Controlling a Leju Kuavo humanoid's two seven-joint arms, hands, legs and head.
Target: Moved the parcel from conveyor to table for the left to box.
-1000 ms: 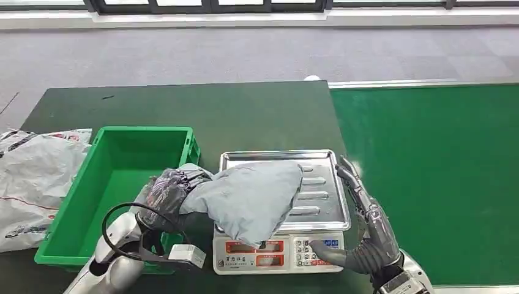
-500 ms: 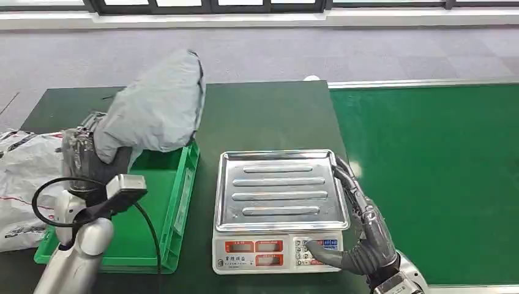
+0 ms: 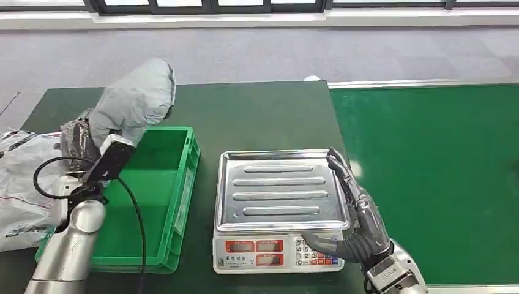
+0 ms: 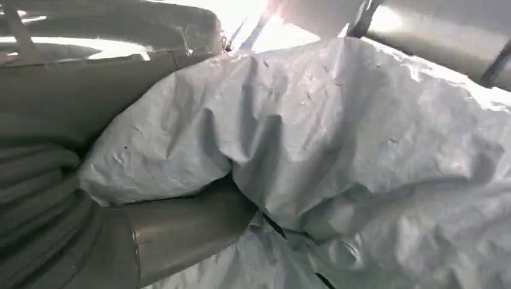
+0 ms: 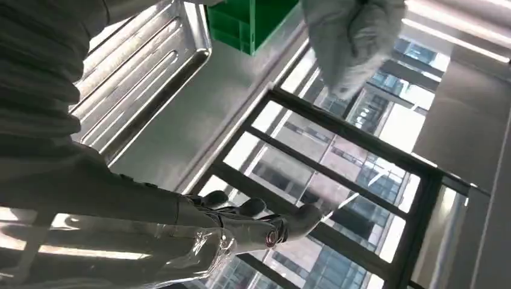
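A crumpled grey parcel (image 3: 136, 98) is held aloft in the robot's left hand (image 3: 78, 142), above the far left corner of a green crate (image 3: 183, 177); the hand's fingers are closed around the bag's lower end, and the left wrist view shows the wrinkled plastic pressed against the grey thumb (image 4: 175, 232); the parcel touches neither the crate nor the dark green bench (image 3: 263, 116); just right of the crate stands a weighing scale (image 3: 278, 208), its ribbed steel pan bare; the right hand (image 3: 358, 223) rests against the scale's right side, fingers stretched along the pan's edge and thumb reaching under the pan's front rim above the keypad, holding nothing; beyond it to the right lies the bright green conveyor (image 3: 428, 177); a heap of white printed bags (image 3: 27, 184) sits at the bench's left edge, beside the crate.
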